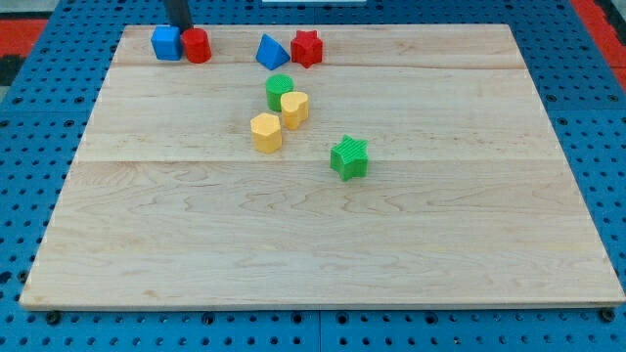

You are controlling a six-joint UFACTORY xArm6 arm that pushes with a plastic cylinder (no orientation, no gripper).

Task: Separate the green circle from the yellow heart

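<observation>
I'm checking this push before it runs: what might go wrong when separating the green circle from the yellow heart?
1. The green circle touches the yellow heart, so a push may drag both along.
2. The yellow hexagon sits just below the heart; pushing that way likely knocks it.
3. My tip stands far off at the view's top left by the blue cube and red cylinder, which it may nudge on leaving.
</observation>
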